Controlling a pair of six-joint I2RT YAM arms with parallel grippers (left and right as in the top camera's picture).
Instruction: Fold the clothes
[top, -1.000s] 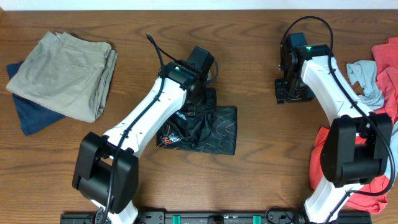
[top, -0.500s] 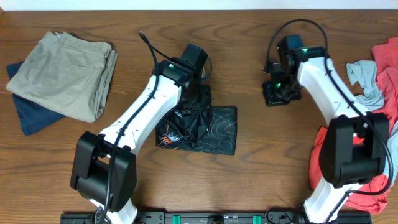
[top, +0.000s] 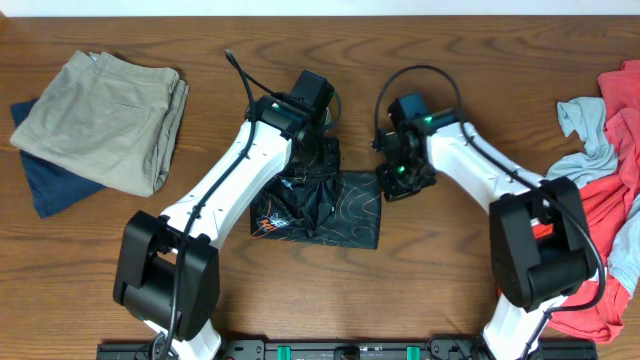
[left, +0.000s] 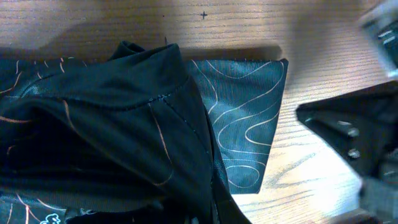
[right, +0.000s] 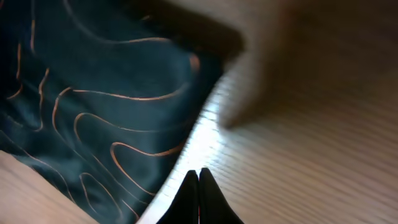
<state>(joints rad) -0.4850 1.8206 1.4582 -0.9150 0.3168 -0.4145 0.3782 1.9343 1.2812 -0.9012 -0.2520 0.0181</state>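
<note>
1. A black garment (top: 345, 215) with thin orange wavy lines lay at the middle of the bench (top: 440, 290). Its right part was flat and its left part was bunched up.
2. The left hand (top: 318, 168) sat over the far left part of the black garment, grasping the gathered cloth, which rose in a fold toward it. Its fingers were hidden in the wrist view.
3. The right hand (right: 199, 186) was clenched, tips pressed together and holding nothing. It was low over bare wood just beside the garment's right edge, near the far right corner.
4. Folded tan trousers (top: 100, 120) lay on a dark blue cloth (top: 48, 190) at the far left.
5. A loose pile of red and grey clothes (top: 600, 215) lay at the right edge.
</note>
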